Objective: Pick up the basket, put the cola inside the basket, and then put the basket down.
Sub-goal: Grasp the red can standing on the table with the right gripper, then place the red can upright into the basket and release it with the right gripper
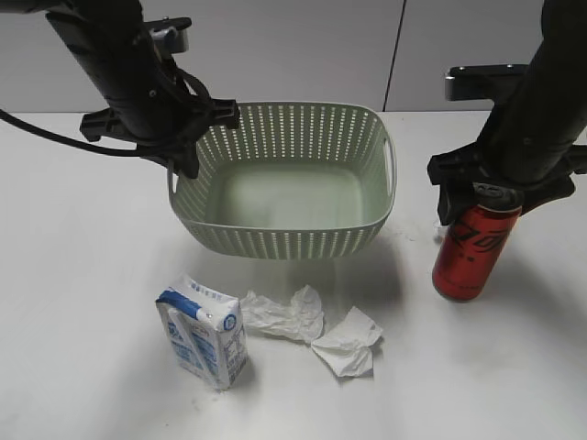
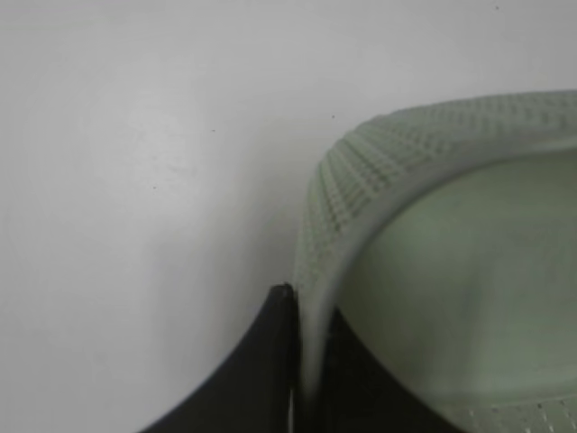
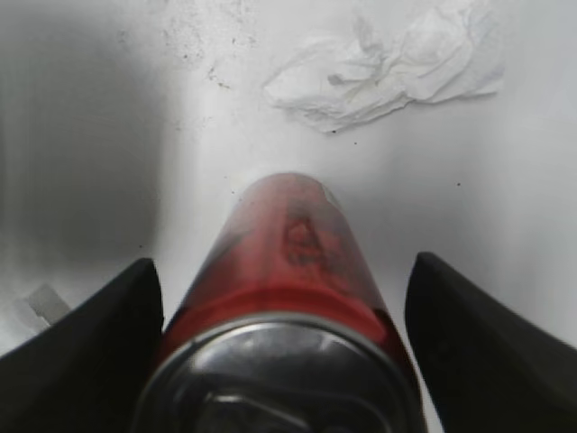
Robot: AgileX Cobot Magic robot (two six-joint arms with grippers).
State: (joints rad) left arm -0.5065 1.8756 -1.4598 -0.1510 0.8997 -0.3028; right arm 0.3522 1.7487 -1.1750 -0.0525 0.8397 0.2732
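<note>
The pale green basket (image 1: 293, 174) hangs a little above the table, casting a shadow below it. My left gripper (image 1: 181, 158) is shut on its left rim; in the left wrist view the two black fingers (image 2: 306, 361) pinch the basket's wall (image 2: 379, 171). The basket is empty. The red cola can (image 1: 470, 249) stands to the right of the basket. My right gripper (image 1: 491, 194) is around its top. In the right wrist view the fingers (image 3: 281, 298) are open on both sides of the cola (image 3: 288, 244), just below its silver lid.
A blue-and-white milk carton (image 1: 204, 335) stands at the front left. Two crumpled white tissues (image 1: 284, 314) (image 1: 348, 344) lie in front of the basket; another shows in the right wrist view (image 3: 388, 63). A grey wall runs along the back.
</note>
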